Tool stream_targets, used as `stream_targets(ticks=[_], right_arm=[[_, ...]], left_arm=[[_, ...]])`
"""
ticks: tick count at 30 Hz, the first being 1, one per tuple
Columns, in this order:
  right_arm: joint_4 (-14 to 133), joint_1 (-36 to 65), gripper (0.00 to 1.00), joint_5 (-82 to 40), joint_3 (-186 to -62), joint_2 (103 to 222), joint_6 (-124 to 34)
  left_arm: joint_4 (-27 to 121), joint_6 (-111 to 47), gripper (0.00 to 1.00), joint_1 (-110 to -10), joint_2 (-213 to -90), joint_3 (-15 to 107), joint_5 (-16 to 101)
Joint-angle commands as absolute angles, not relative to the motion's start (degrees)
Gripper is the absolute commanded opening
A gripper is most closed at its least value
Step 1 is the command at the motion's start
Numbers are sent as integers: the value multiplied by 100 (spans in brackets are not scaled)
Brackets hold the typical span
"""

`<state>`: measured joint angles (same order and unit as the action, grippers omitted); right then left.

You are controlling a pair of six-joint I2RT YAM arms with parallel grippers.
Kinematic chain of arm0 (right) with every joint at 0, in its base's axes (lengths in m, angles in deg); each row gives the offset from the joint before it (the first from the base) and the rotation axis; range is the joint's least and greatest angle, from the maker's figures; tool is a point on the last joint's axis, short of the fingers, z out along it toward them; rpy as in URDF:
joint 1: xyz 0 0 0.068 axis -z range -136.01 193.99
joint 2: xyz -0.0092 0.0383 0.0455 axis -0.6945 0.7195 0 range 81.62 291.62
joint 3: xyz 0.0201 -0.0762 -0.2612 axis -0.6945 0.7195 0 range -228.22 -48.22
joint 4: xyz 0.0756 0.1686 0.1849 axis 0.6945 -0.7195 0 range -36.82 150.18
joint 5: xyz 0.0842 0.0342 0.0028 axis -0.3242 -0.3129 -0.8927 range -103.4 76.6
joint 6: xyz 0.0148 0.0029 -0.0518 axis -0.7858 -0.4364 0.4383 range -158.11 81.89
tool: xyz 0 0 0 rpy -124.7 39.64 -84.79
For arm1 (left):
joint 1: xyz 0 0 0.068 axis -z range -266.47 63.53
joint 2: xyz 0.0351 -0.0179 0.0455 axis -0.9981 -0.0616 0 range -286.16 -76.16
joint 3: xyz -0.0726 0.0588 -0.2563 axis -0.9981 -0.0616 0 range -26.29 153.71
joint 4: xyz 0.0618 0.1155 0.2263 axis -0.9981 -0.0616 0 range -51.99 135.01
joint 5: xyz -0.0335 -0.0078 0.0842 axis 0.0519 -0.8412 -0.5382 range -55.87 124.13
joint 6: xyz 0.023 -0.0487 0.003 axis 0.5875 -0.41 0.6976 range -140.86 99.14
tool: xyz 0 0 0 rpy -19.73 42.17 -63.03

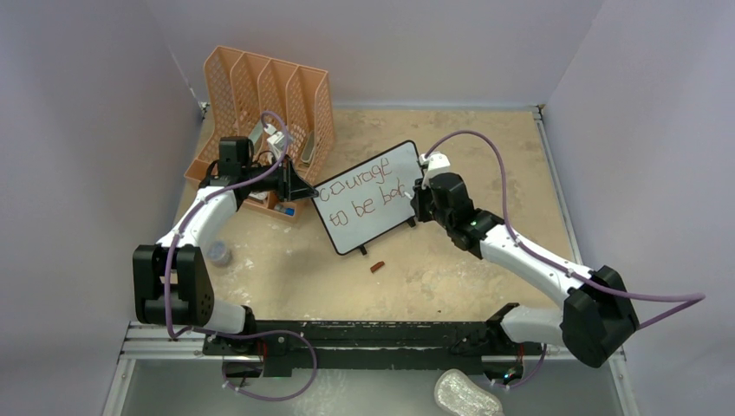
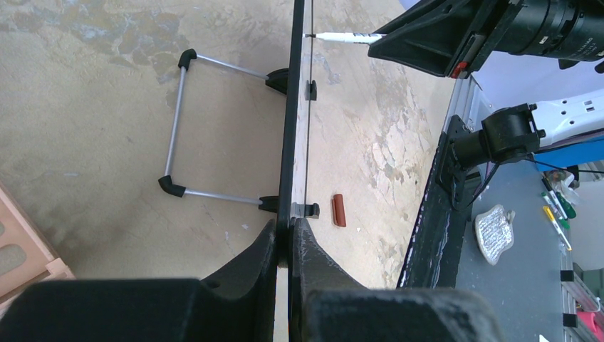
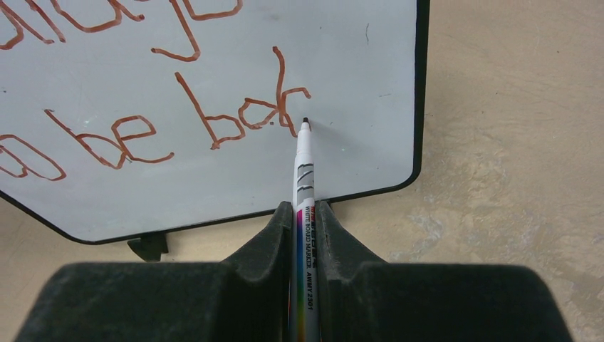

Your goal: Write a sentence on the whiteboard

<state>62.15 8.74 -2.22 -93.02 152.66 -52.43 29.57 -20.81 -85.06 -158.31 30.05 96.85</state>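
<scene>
Left arm (image 1: 201,218): mounted at the near left, elbow bent, forearm reaching far and to the right. The left fingers (image 2: 265,260) are pressed together on the left edge of the whiteboard (image 2: 290,107), one finger on each face. Right arm (image 1: 533,264): mounted at the near right, forearm angled far and to the left. The right fingers (image 3: 274,242) are clamped on a marker (image 3: 304,167), which projects straight ahead from between them, its tip at the board face.
</scene>
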Motion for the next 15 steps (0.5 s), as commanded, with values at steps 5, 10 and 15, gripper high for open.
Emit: stream_targets(ticks=[5, 10, 15], right_arm=[[6528, 856, 0, 10, -9634, 14782, -5132], [6726, 857, 0, 76, -9701, 14806, -5030], [6835, 857, 0, 61, -9834, 14996, -4946]], left_arm=[[3038, -2021, 0, -8510, -15693, 2966, 9514], [3034, -2018, 0, -8515, -15689, 2962, 9513], [3028, -2016, 0, -8506, -15685, 2963, 9513]])
